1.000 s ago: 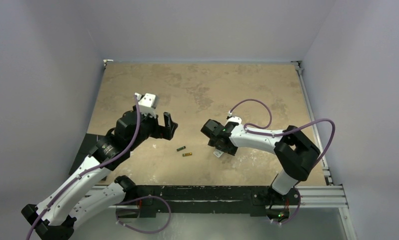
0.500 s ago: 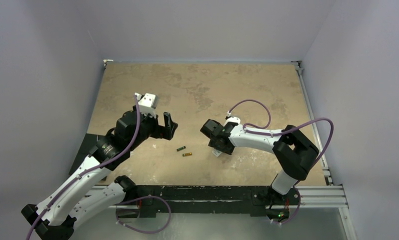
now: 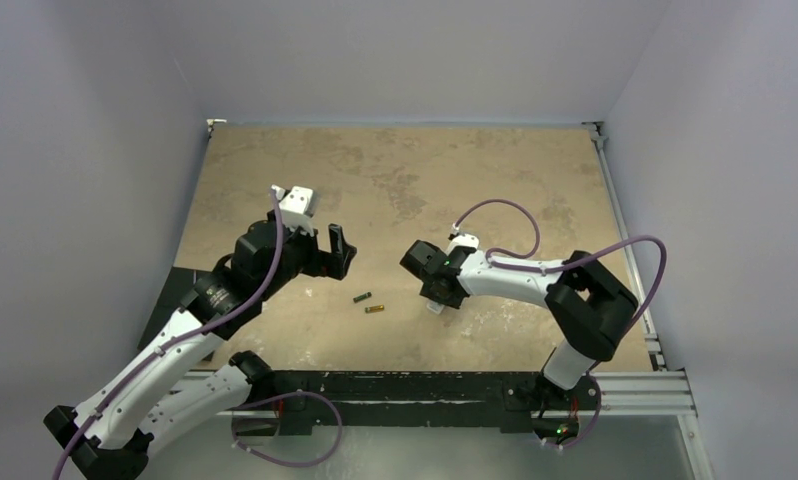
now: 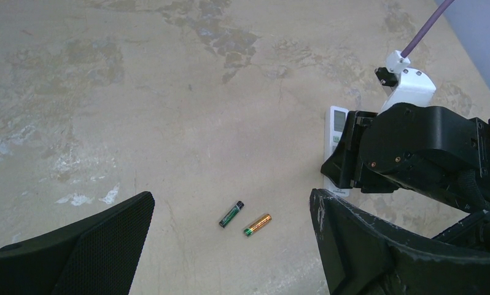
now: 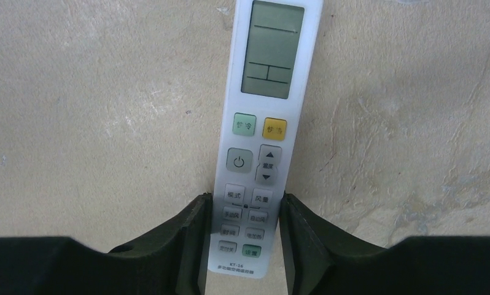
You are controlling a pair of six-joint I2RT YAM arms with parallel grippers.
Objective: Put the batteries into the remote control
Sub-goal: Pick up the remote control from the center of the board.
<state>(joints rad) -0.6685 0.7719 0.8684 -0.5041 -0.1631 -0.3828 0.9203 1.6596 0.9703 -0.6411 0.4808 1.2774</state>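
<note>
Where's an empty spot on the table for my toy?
The far half of the table, beyond both grippers, is bare. So is the strip between the batteries and the near edge. The middle is crowded: left gripper, batteries, right gripper around the remote control.

**Occlusions and cutoffs**

Top view: the right gripper point(image 3: 437, 297) covers the remote control point(image 3: 434, 306), leaving only a white corner. The batteries point(image 3: 361, 297) are too small to read polarity.
Right wrist: remote's top is cut by the frame, and finger contact is unclear.
Left wrist: the left gripper point(image 4: 231, 200) fingers are cropped at the bottom.
</note>
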